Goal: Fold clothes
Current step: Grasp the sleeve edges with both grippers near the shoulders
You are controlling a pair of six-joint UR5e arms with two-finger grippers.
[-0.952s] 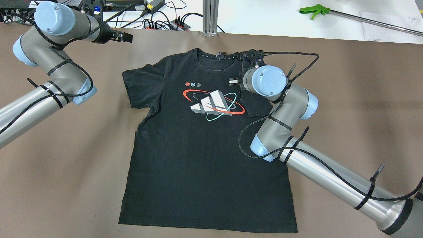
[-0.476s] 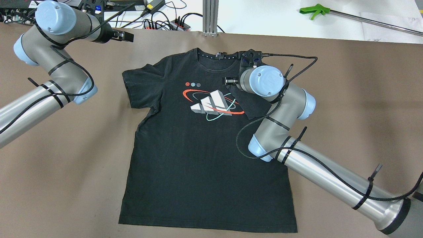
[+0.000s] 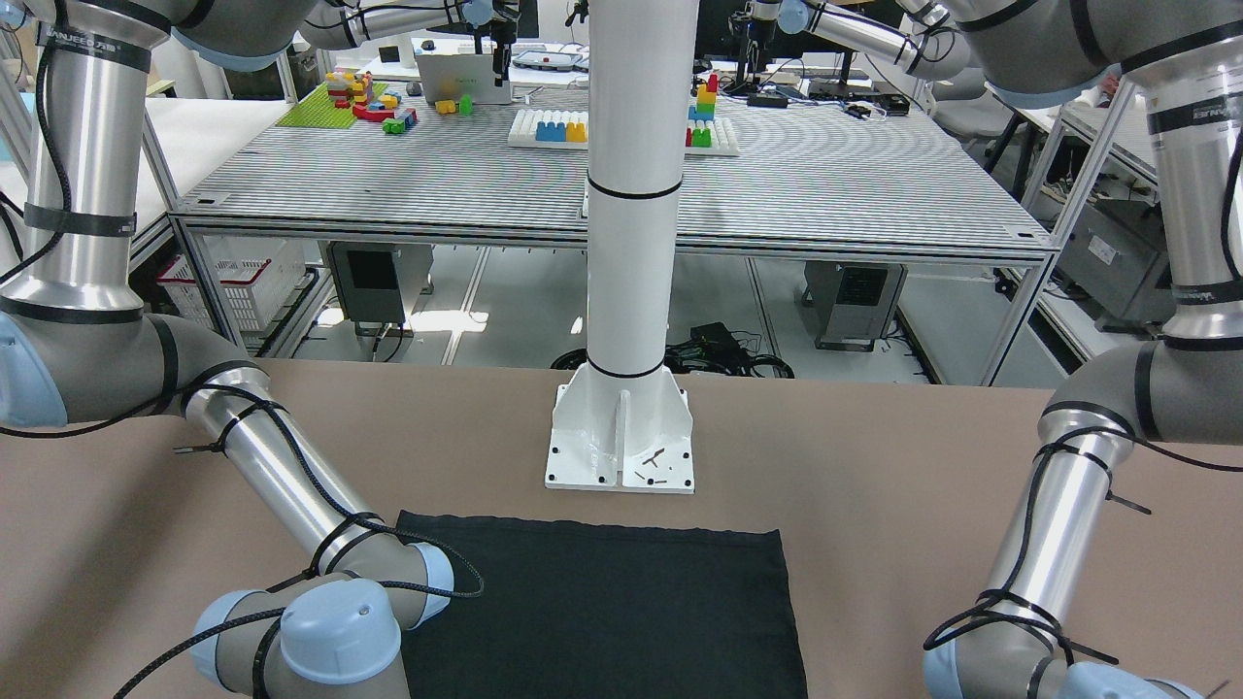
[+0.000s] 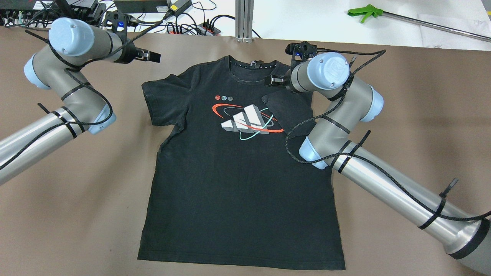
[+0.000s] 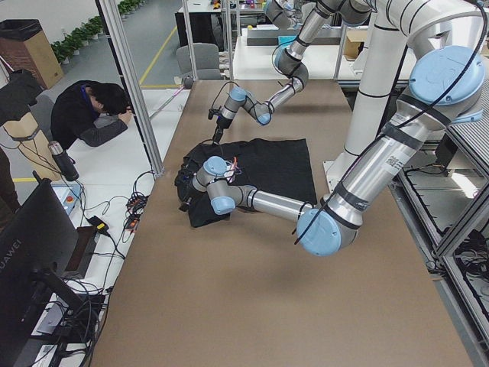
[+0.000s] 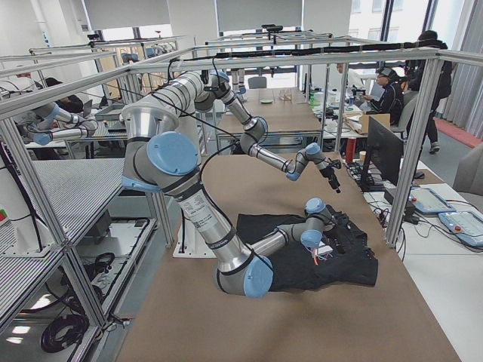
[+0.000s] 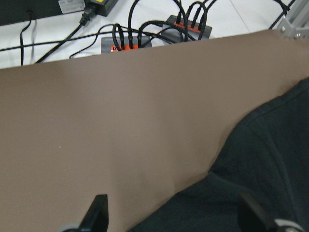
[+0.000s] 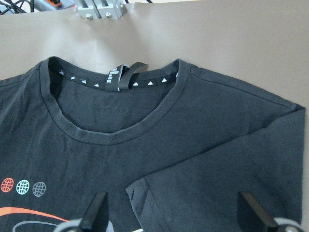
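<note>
A black T-shirt [image 4: 230, 184] with a white, red and teal chest logo lies flat, collar toward the table's far edge. Its right sleeve [image 4: 287, 111] is folded inward over the chest. My right gripper [image 4: 274, 79] hovers above that sleeve near the collar, open and empty. In the right wrist view the sleeve [image 8: 217, 183] and collar [image 8: 116, 137] lie below the spread fingers [image 8: 94, 215]. My left gripper [image 4: 153, 57] is open beyond the flat left sleeve [image 4: 165, 99]. The left wrist view shows that sleeve [image 7: 260, 159] under it. The hem [image 3: 602, 544] shows in the front-facing view.
Power strips and cables [image 4: 191, 27], an aluminium post [image 4: 244, 19] and a green-handled tool [image 4: 364, 11] lie past the table's far edge. The white mast base [image 3: 621, 447] stands behind the hem. A person [image 5: 99, 115] sits beyond the far edge.
My right gripper has risen and drawn back toward the collar, leaving the right sleeve folded on the chest. My left gripper has moved slightly toward the shirt.
</note>
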